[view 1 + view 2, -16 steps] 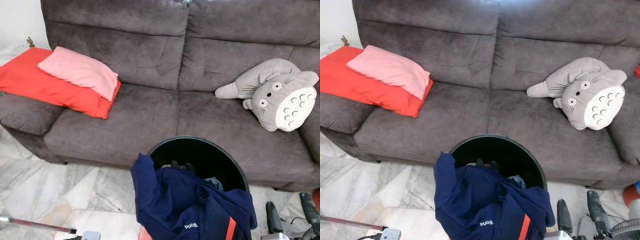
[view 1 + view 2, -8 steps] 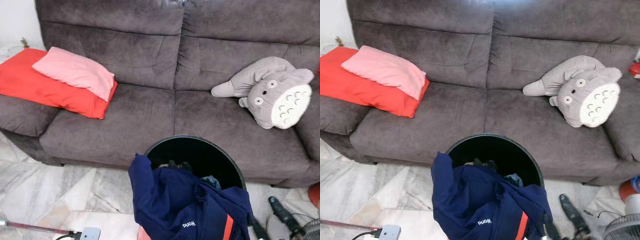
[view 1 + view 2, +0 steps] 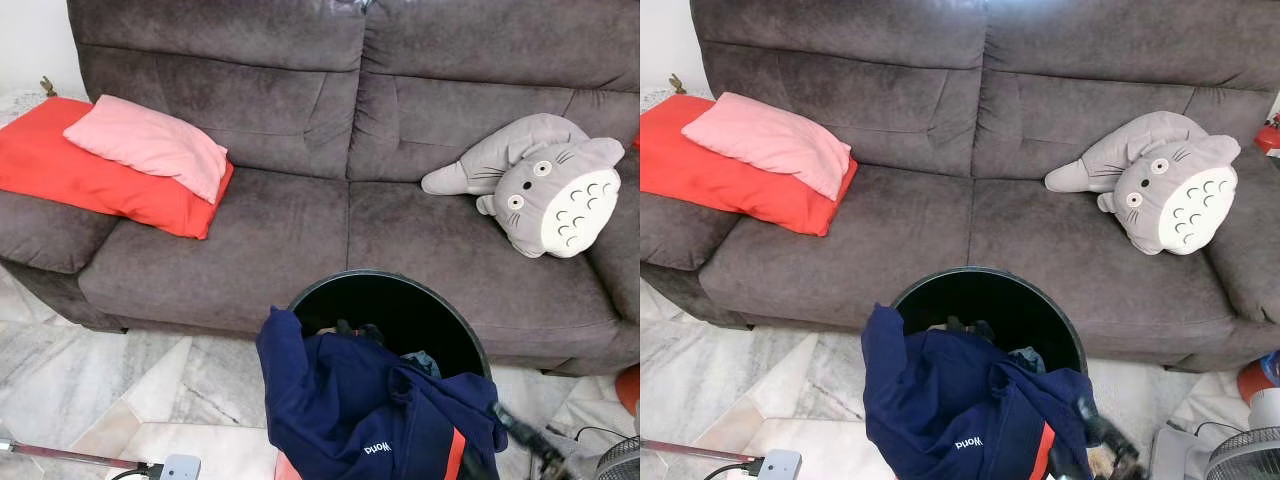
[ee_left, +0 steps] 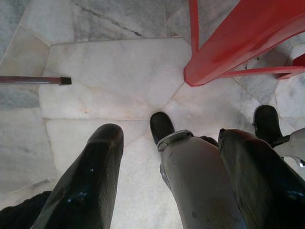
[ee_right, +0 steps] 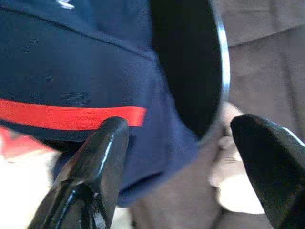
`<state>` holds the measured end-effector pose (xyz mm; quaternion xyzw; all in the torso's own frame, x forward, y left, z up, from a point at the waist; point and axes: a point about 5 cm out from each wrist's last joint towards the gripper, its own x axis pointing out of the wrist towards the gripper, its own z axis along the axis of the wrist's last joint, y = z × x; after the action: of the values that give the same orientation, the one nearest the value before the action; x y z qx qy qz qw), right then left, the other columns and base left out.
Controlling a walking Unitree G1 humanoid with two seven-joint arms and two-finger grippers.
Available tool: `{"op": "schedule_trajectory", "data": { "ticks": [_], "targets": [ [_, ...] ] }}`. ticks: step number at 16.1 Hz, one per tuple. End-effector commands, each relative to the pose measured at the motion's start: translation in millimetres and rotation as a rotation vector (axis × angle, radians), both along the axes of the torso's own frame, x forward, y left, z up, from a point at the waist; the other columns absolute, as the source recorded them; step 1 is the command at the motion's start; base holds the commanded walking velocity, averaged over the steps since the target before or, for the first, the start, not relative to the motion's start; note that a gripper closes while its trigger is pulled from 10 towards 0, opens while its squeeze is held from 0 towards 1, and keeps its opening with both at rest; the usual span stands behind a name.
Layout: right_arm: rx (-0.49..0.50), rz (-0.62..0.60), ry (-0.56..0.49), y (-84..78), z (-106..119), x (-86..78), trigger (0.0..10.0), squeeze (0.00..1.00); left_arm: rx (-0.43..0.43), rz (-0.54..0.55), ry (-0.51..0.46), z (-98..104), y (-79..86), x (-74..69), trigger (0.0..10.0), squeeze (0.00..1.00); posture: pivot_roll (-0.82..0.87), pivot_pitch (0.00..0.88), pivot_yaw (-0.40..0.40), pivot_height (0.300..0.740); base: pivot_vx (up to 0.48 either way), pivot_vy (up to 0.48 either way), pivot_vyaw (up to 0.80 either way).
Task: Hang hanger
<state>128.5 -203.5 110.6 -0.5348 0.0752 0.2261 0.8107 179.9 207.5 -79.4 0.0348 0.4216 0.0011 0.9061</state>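
Observation:
A navy garment (image 3: 375, 405) with a red stripe hangs over the front rim of a round black basket (image 3: 452, 305) that stands on the floor before the sofa. More clothes lie inside the basket. My right gripper (image 3: 1095, 450) is low at the garment's right edge, open, with its fingers tilted toward the cloth. In the right wrist view the right gripper (image 5: 181, 167) has the navy garment (image 5: 71, 62) and the basket rim (image 5: 223, 71) just ahead of its spread fingers. My left gripper (image 4: 174, 191) hangs open over the marble floor, holding nothing.
A dark grey sofa (image 3: 300, 230) fills the back, with a red cushion (image 3: 70, 165), a pink pillow (image 3: 150, 145) and a grey plush toy (image 3: 545, 185) on it. A metal rod (image 3: 70, 455) lies at the floor's left. A fan (image 3: 1245, 460) stands at bottom right. A red frame (image 4: 238, 43) stands near my left leg.
My right gripper has swung left from the bottom right corner to the garment's right edge, its fingers now tilted. The camera has shifted slightly; garment and basket have not moved.

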Motion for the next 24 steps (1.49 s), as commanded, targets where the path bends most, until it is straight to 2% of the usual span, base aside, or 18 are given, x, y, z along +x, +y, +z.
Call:
{"op": "schedule_trajectory", "data": {
  "ticks": [1, 5, 7, 11, 15, 22, 24],
  "targets": [
    [0.006, 0.018, 0.039, 0.5, -1.8, -3.1, 10.0, 0.00, 0.003, -0.001, 0.048, -5.4, 0.8, -10.7, 10.0, 0.00, -0.23, 0.156, -0.026, 0.740, 0.000, 0.000, 0.00],
    [-0.012, 0.015, 0.051, -5.3, -0.4, -1.1, 10.0, 0.00, 0.004, 0.000, 0.050, -6.1, 1.0, -12.3, 10.0, 0.00, -0.23, 0.149, -0.025, 0.740, 0.000, 0.000, 0.00],
    [-0.036, 0.013, 0.048, -9.5, 0.1, 2.0, 10.0, 0.00, 0.008, 0.001, 0.040, -1.9, 5.2, -4.0, 10.0, 0.00, -0.23, 0.144, -0.024, 0.740, 0.000, 0.000, 0.00],
    [-0.062, -0.015, 0.029, -17.8, 3.6, 5.2, 10.0, 0.00, 0.008, 0.000, 0.038, -1.1, 5.9, -2.5, 10.0, 0.00, -0.23, 0.139, -0.025, 0.740, 0.000, 0.000, 0.00],
    [-0.080, -0.042, 0.060, -24.7, 0.1, 5.7, 10.0, 0.00, 0.008, -0.002, 0.040, -1.0, 5.8, -1.9, 10.0, 0.00, -0.24, 0.139, -0.026, 0.740, 0.000, 0.000, 0.00],
    [-0.092, -0.039, 0.041, -29.1, 0.6, 15.2, 10.0, 0.00, 0.006, -0.002, 0.041, -2.0, 3.3, -3.3, 10.0, 0.00, -0.23, 0.144, -0.026, 0.740, 0.000, 0.000, 0.00],
    [-0.065, -0.003, 0.041, -22.4, 1.4, 17.2, 10.0, 0.00, 0.004, -0.003, 0.040, -2.2, 3.1, -4.0, 10.0, 0.00, -0.23, 0.144, -0.026, 0.740, 0.000, 0.000, 0.00]
  ]
}}
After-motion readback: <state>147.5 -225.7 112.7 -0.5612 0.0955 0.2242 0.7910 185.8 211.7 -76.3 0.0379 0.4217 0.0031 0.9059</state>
